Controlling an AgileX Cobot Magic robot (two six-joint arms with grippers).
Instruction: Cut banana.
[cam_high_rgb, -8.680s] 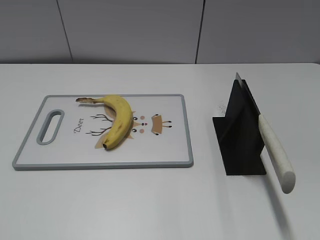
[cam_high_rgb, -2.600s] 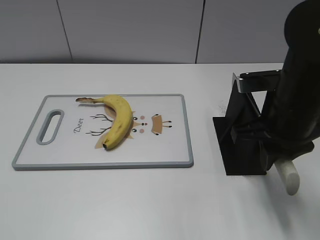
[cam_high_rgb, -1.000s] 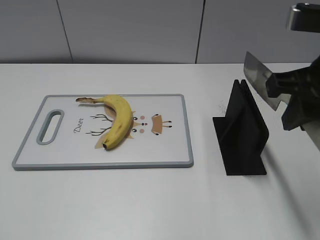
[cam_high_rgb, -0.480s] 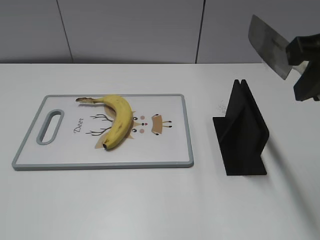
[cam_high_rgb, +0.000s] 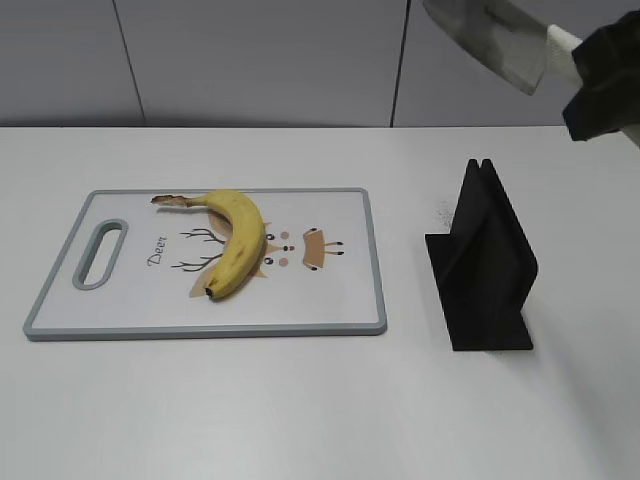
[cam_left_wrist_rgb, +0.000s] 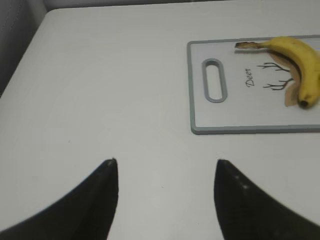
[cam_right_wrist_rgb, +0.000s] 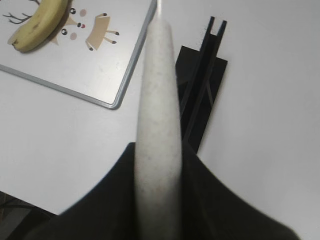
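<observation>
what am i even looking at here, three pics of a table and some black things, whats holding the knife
This is a two-armed robot, photographed by three cameras at one moment. One camera stands in front of the table. The other two sit on the robot's wrists, so the black shapes at the bottom of those pictures are the robot's own fingers. On the table lie a cutting board with a banana on it, and an empty black knife stand. The right gripper is shut on the pale handle of a knife, held high above the stand. The left gripper is open and empty, off to the board's left side.
</observation>
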